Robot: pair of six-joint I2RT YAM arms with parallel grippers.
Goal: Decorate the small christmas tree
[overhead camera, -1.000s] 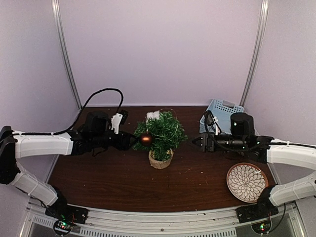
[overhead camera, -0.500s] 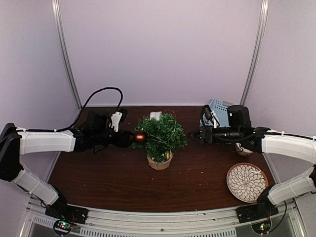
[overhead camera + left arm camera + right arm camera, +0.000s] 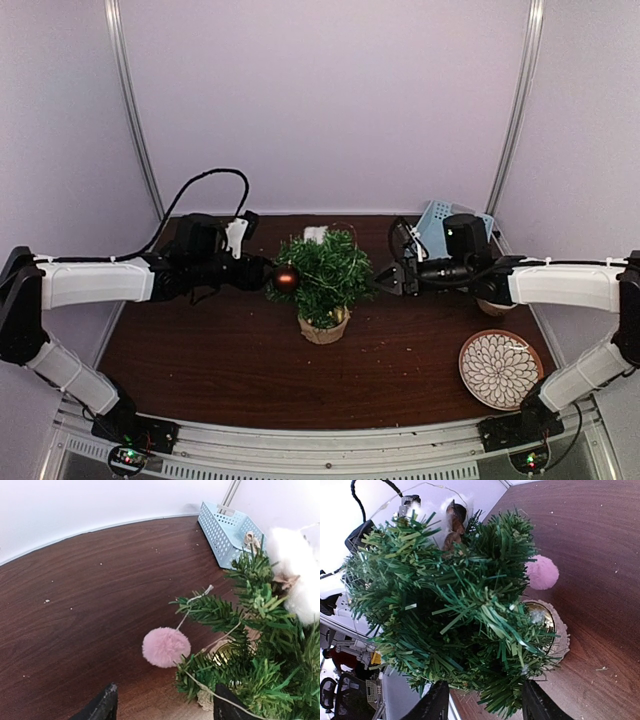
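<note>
Both claws flank the small bushy green christmas tree [image 3: 322, 272] in its tan burlap pot at mid-surface: the left claw [image 3: 268, 275] sits at a shiny copper bauble [image 3: 286, 278], fingers apart, grip unclear; the right claw [image 3: 384, 281], fingers apart, touches the needles. A fluffy pink pom-pom [image 3: 166, 647] dangles from a branch

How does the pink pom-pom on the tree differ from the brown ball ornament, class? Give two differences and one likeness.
The pink pom-pom is fluffy and soft-looking; the brown ball ornament is smooth and shiny. The pom-pom dangles free on a thin string; the ball sits at the left gripper. Both are round and sit against the small christmas tree.
</note>
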